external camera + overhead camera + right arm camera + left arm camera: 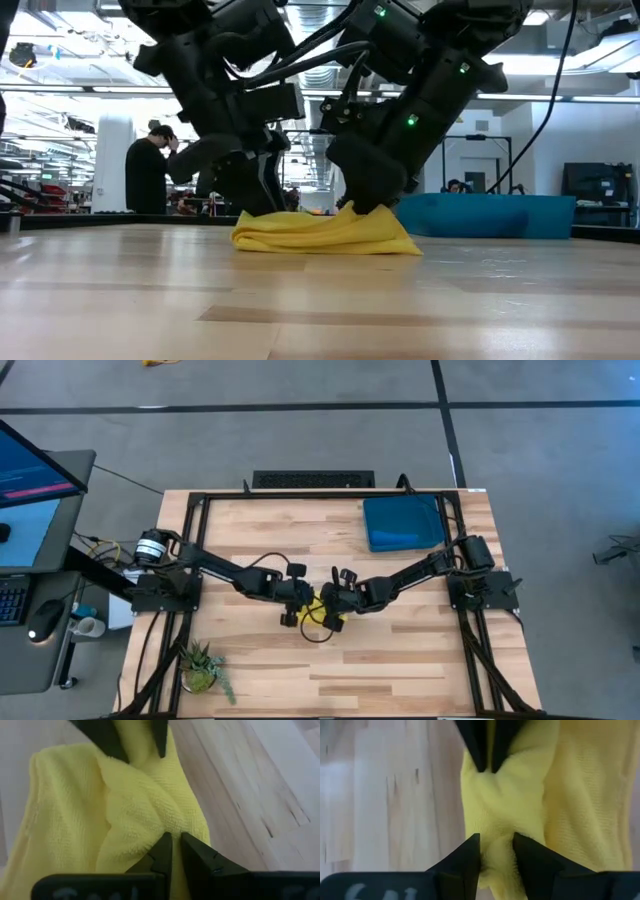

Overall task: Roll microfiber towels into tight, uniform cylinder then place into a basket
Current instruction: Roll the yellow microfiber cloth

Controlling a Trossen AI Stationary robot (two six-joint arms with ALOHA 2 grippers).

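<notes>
Gripping the yellow towel from opposite ends, both arms meet over the middle of the wooden table, well apart from the basket, which sits at the table's far right corner. The left gripper comes in from the side of the towel farther from the basket, and in its wrist view its two dark fingers are nearly closed with a fold of yellow cloth pinched between them. The right gripper works the end of the towel nearer the basket; its fingers are pressed almost together on a bunched ridge of the same towel. From the table-level camera the yellow towel lies as a low, loosely folded heap flat on the wood, with both grippers down on its top edge, the left gripper and the right gripper close beside each other. The basket stands behind the towel on that view, a dark teal-blue bin with low walls, and something bright blue lies inside it; whether that is the second towel cannot be told for certain. In the room beyond the table a person stands with a hand raised to the head.
</notes>
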